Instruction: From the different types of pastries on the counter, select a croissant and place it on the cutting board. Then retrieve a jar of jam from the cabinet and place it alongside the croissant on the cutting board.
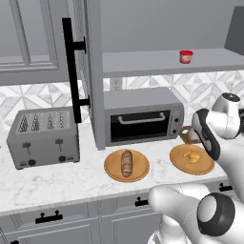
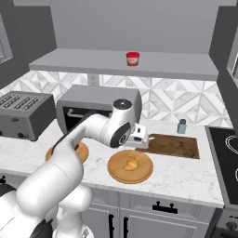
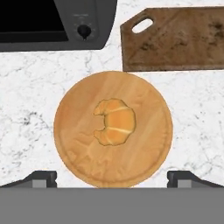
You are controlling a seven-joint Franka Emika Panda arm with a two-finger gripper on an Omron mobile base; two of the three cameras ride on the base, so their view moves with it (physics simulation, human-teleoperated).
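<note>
My fingers (image 3: 112,178) spread wide above the croissant (image 3: 114,121), cutting board (image 3: 175,39) bare, jar of jam (image 2: 132,58) unfetched.

White arm (image 2: 88,132) bent forward, hand pointing straight down, jaws spread wide, empty.

Croissant (image 2: 132,163) on round wooden plate (image 2: 122,175), tabletop (image 2: 186,179); cutting board (image 2: 174,145) just beyond; jar of jam (image 2: 132,58) on cabinet shelf (image 2: 83,62).
</note>
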